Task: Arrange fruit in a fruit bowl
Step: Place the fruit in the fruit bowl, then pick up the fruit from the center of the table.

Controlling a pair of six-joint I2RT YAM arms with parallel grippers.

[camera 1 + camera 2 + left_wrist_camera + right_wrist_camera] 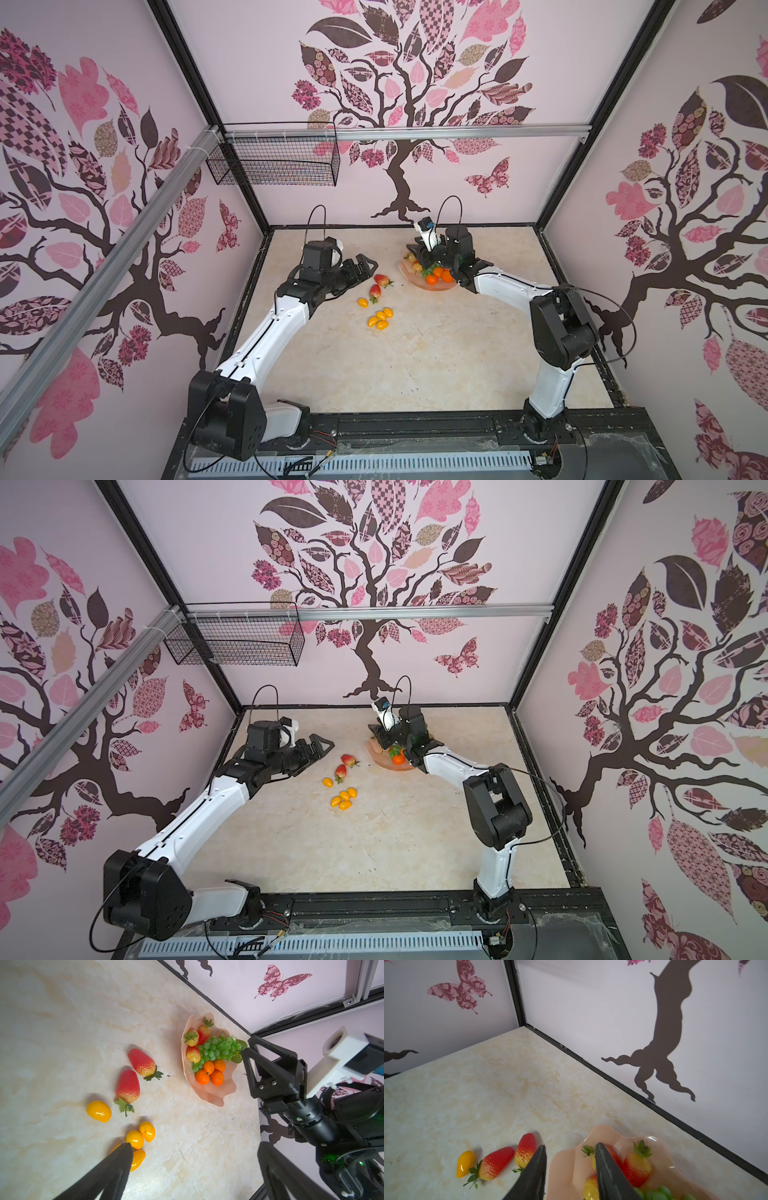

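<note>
Your left fingers [116, 1167] and right fingers [533, 1172] stand apart, empty; the strawberry [128, 1086] looks light, slick: pinch its middle.

The table [436, 365] front is open; strawberries [382, 281] and tomatoes [381, 316] block its middle, right pincer [570, 1145] overhangs fruit bowl [566, 1169].

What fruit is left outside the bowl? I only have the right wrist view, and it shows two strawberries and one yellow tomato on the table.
Observer: Four more yellow tomatoes lie in a cluster closer to the robot's base, so five are out in all.
Operator: What's in the bowl besides strawberries and grapes?
Observer: Four tangerines sit in the fruit bowl, next to the grape bunch.
Operator: Where's the left tool?
Observer: The left tool is open and empty, close to the two loose strawberries.
</note>
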